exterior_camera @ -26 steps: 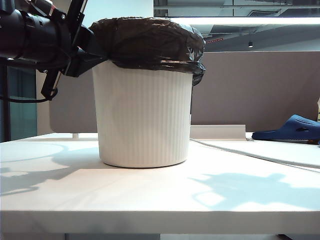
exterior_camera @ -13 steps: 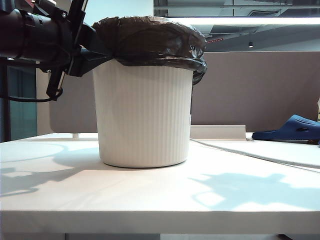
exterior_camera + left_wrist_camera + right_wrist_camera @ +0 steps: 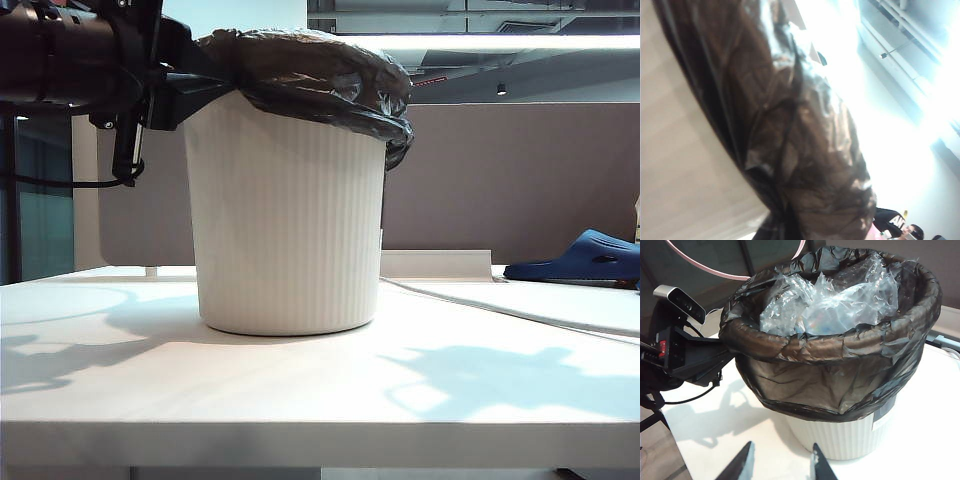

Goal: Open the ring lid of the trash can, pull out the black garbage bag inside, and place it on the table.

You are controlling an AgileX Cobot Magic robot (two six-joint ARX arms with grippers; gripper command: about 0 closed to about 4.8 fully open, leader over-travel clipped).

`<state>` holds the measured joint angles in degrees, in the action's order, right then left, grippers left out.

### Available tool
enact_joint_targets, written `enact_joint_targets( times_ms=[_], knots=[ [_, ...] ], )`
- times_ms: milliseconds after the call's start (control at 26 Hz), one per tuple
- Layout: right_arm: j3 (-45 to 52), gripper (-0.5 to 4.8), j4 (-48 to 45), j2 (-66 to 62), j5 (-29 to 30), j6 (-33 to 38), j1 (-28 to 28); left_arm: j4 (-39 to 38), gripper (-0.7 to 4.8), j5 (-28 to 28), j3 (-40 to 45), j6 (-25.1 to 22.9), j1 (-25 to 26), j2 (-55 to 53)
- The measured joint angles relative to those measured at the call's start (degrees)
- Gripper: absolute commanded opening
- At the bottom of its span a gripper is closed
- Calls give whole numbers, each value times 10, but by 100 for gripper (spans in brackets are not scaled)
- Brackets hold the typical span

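Note:
The cream ribbed trash can stands in the middle of the white table. The black garbage bag lines it, its edge folded down over the rim. My left gripper comes in from the left and is shut on the bag's rolled edge. In the left wrist view the bag fills the picture beside the can's wall. My right gripper hovers open in front of the can, nothing between its fingers. An arc of the pink ring lid shows behind the can, off the rim.
Crumpled clear plastic fills the bag's mouth. A dark blue slipper lies at the far right of the table. A grey-brown partition panel stands behind. The table's front edge is close to the exterior camera.
My left gripper has turned at the wrist and risen a little, lifting the bag's left hem up the can's rim so that it now slants. The can and the right gripper have not moved.

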<state>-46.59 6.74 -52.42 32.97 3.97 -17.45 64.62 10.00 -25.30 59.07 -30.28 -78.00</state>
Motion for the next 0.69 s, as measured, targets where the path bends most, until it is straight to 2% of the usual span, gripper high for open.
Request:
enact_joint_targets(
  times_ms=[424, 578, 693],
  knots=[
    [2, 144, -9, -32, -14, 16, 0, -12, -6, 3, 0, 10, 0, 69],
    [2, 144, -34, -47, -14, 46, 0, -30, -6, 5, -1, 10, 0, 85],
    [2, 145, -69, -69, -14, 100, 0, -40, -6, 13, 0, 10, 0, 88]
  ],
)
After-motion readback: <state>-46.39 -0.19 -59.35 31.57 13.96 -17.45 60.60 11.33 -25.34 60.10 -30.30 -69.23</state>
